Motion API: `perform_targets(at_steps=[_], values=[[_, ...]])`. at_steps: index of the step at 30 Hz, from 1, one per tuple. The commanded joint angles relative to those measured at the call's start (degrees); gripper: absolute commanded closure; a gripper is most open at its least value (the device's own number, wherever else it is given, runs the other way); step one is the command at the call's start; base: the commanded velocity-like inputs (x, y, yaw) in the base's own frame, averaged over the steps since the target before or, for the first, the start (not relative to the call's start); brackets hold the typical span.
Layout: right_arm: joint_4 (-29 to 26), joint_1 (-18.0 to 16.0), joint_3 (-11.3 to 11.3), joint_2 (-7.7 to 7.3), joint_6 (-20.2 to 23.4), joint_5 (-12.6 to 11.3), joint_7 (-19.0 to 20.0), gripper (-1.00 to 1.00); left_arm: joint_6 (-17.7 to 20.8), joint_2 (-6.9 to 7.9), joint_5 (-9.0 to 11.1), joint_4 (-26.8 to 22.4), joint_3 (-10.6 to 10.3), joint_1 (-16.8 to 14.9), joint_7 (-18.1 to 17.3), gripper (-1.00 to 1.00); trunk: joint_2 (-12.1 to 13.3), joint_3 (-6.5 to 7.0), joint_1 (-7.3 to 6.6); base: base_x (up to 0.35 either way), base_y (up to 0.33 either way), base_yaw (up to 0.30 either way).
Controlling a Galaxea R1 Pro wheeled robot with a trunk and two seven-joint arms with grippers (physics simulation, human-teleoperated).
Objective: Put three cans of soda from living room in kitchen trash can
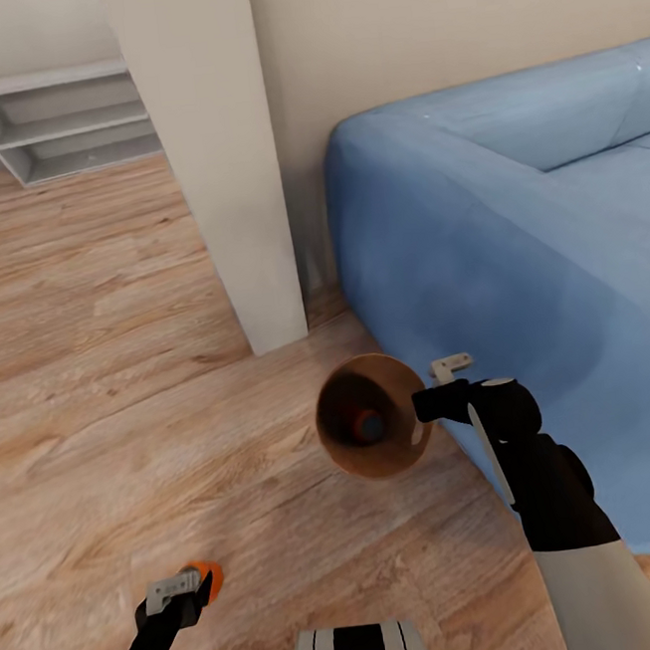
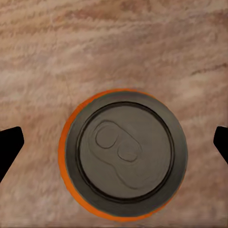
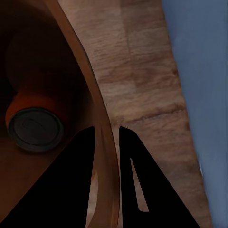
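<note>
Beside the sofa (image 1: 516, 235) and the pillar (image 1: 218, 166) we carry the bin (image 1: 374, 430) off the floor (image 1: 121, 386), our right gripper (image 3: 110, 142) pinched narrow across its rim so its mouth tips toward us, probably to take cans on the way. An orange can (image 3: 34, 124) already lies inside. Our left gripper (image 1: 189, 585) is open above another orange can (image 2: 123, 154); its dark fingertips (image 2: 9, 147) stand at either side, and they do not touch it.
</note>
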Motion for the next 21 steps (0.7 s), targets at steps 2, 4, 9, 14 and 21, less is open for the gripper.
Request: perform_targets(at_steps=[2,4,9,14,21], values=[[0.0,0.0,0.1,0.01,0.1,-1.3,0.1,1.0,0.0,0.0,0.0,0.0,0.0,0.0,0.0,-1.0,0.0,-0.44,0.04,0.0,0.0,0.0],[0.0,0.0,0.1,0.01,0.1,-1.3,0.1,1.0,0.0,0.0,0.0,0.0,0.0,0.0,0.0,-1.0,0.0,-0.66,0.07,0.0,0.0,0.0],[0.0,0.0,0.1,0.01,0.1,-1.4,0.1,1.0,0.0,0.0,0.0,-0.1,0.0,0.0,0.0,-1.0,0.0,-0.66,0.07,0.0,0.0,0.0],[0.1,0.0,0.1,0.01,0.1,-1.4,0.1,1.0,0.0,0.0,0.0,-0.2,0.0,0.0,0.0,-1.0,0.0,-0.66,0.07,0.0,0.0,0.0],[0.1,0.0,0.0,0.01,0.1,-1.4,0.1,1.0,0.0,0.0,0.1,-0.3,0.0,0.0,0.0,-1.0,-0.1,-1.55,0.17,0.0,0.0,0.0]])
